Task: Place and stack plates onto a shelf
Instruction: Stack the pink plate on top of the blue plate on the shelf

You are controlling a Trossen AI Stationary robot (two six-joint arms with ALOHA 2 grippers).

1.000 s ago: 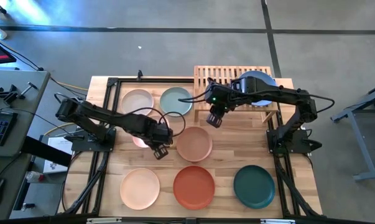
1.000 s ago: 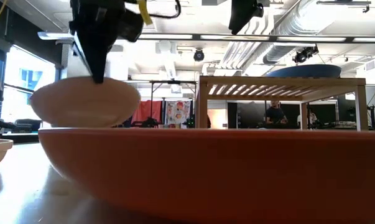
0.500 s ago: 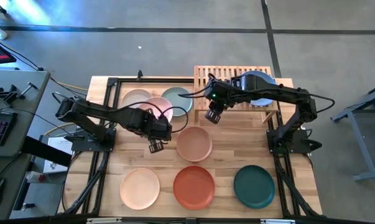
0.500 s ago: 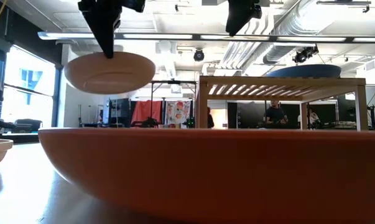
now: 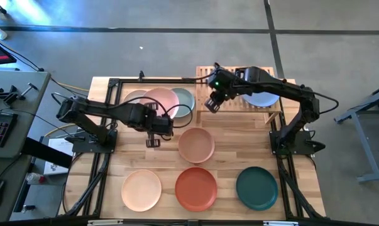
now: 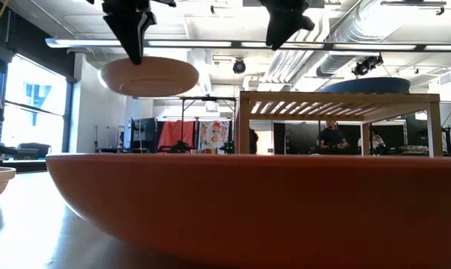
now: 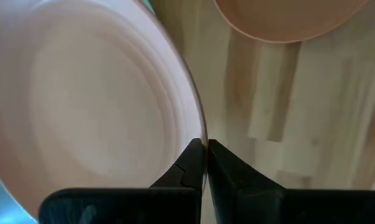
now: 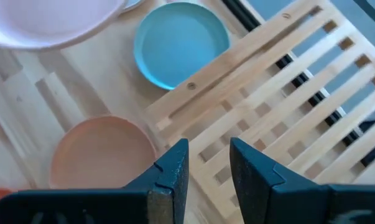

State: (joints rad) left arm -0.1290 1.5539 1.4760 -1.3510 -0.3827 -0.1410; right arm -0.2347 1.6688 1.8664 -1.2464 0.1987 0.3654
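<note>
The table [image 5: 305, 150] is pale wood, with a black frame along its edges; the shelf [image 5: 205, 75] stands at its far side, right of centre, its slatted top raised on legs, as the low view shows [image 6: 337, 104]. The blue plate [image 5: 264, 98] lies on the right half of the shelf top, partly under the right arm; the left half of the slats is bare.

Plates lie across the table: the off-white plate [image 5: 130, 96] and the sage plate [image 5: 188, 100] at the far left, both partly covered from above by the pink plate [image 5: 162, 102]; the tan plate [image 5: 197, 145] in the middle; the peach plate [image 5: 141, 189], orange plate [image 5: 196, 188] and green plate [image 5: 256, 187] in the near row, left to right, apart from one another.

The left gripper [image 5: 153, 125] is clamped on the near rim of the pink plate, holding it in the air, roughly level, above the far-left plates; in the low view the plate [image 6: 149, 76] hangs well clear of the table, left of the shelf; the left wrist view shows the fingers [image 7: 190, 168] pinched tight on the rim.

The right gripper [image 5: 213, 104] hovers over the shelf's left front edge, empty; in its wrist view the fingers [image 8: 172, 163] stand slightly apart, above the slats.
</note>
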